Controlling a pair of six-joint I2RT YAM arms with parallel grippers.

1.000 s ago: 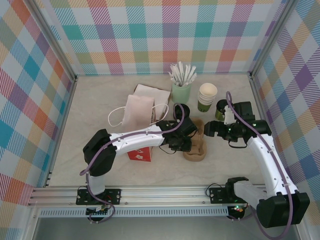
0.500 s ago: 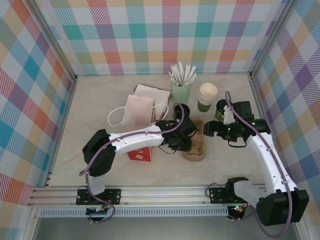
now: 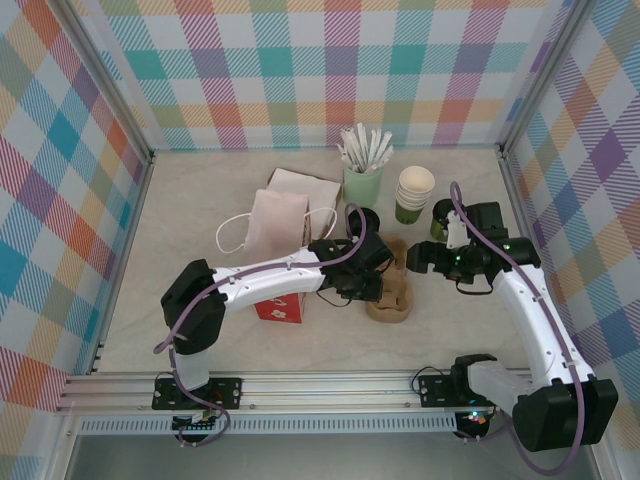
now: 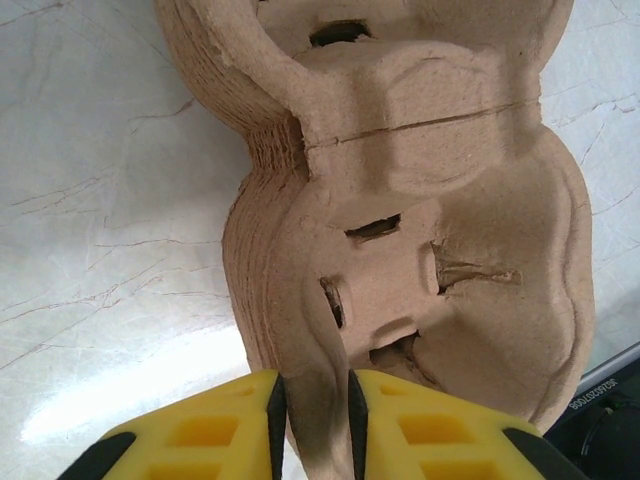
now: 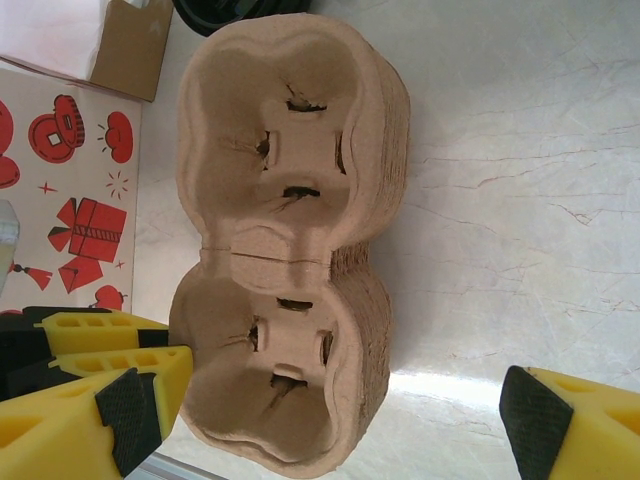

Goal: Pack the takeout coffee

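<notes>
- Your left gripper [image 4: 315,412] is pinching the rim of the cup carrier stack [image 4: 430,250]. Its yellow fingers [image 4: 425,432] are pressing on both sides of the brown pulp wall, so it is closed on that rim.
- Seen from above, this gripper is sitting at the stack's 9 o'clock side, with its arm reaching in from 8 o'clock.
- Your right gripper [image 5: 335,410] is standing wide open and holding nothing. The near end of the stack is lying between its fingers. One pad is sitting just beside the pulp, and the other is hanging well apart from it over the bare table [image 5: 520,150].
- From above, that gripper is hovering at the stack's 2 o'clock side.
- The takeout coffee cup [image 3: 438,224] is standing on the table at 1 o'clock from the stack, just behind your right wrist. It is showing dark green and is partly hidden by the arm's cable, so you cannot tell whether a lid is on it.
- A round black lid [image 3: 362,222] is sitting just beside the stack's 11 o'clock end. What lies under it is hidden.
- The stack of lidless green cups [image 3: 414,195] is standing at 10 o'clock from the coffee cup.
- The mint cup of white sticks [image 3: 362,178] is standing at 12 o'clock from the black lid.
- A pale paper bag [image 3: 272,222] is lying at 9 o'clock from the black lid.
- A red printed box [image 3: 282,308] is lying at the stack's 9 o'clock, partly under your left arm.
</notes>
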